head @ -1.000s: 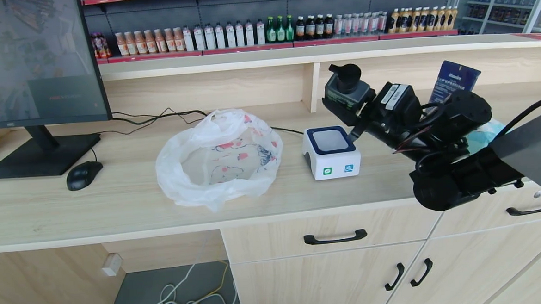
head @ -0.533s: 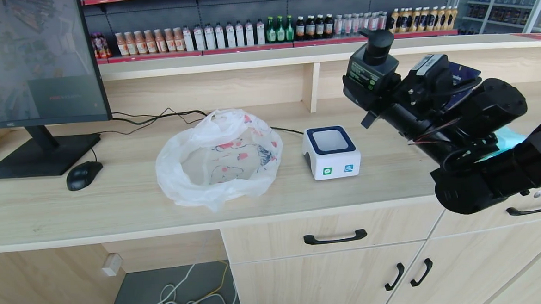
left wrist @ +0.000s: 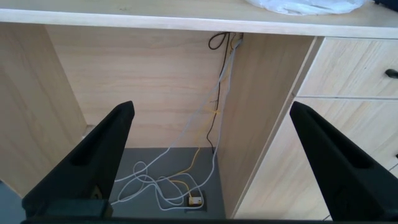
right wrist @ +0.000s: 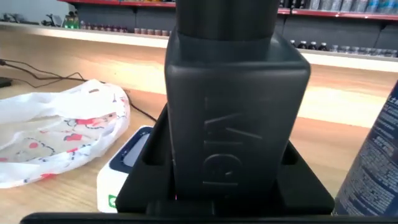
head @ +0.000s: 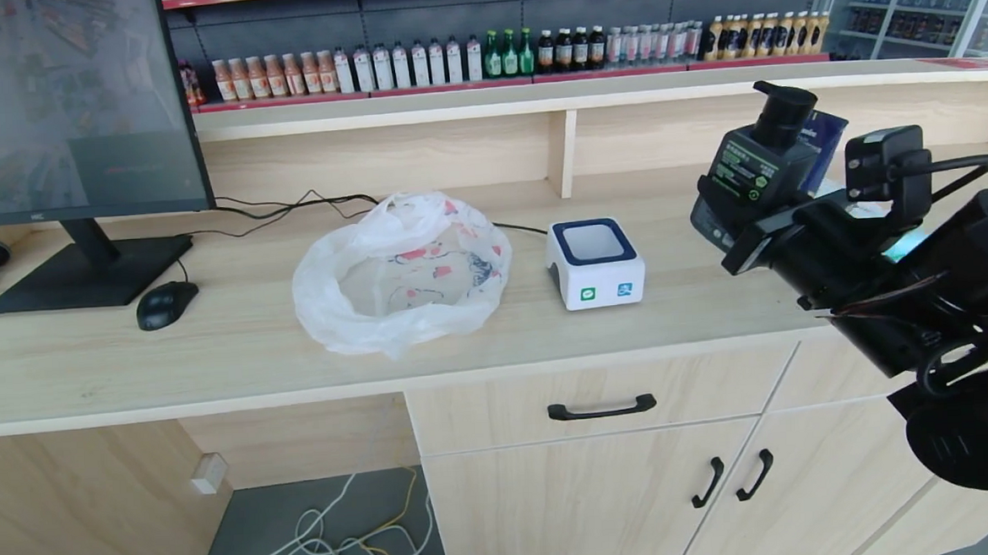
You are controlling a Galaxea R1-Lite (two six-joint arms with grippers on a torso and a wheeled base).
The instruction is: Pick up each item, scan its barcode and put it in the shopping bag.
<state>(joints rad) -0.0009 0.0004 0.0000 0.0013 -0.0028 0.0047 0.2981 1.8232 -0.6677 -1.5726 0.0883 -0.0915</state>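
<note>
Shop counter (head: 211, 360) w/ shopping bag (head: 405, 274), scanner (head: 595, 262)

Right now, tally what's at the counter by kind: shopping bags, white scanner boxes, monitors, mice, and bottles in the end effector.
shopping bag: 1
white scanner box: 1
monitor: 1
mouse: 1
black bottle, held: 1
Total: 5

Bare counter (head: 681, 306) lies between scanner (head: 593, 262) and held bottle (head: 751, 175); bag (head: 401, 270) flanks scanner.
</note>
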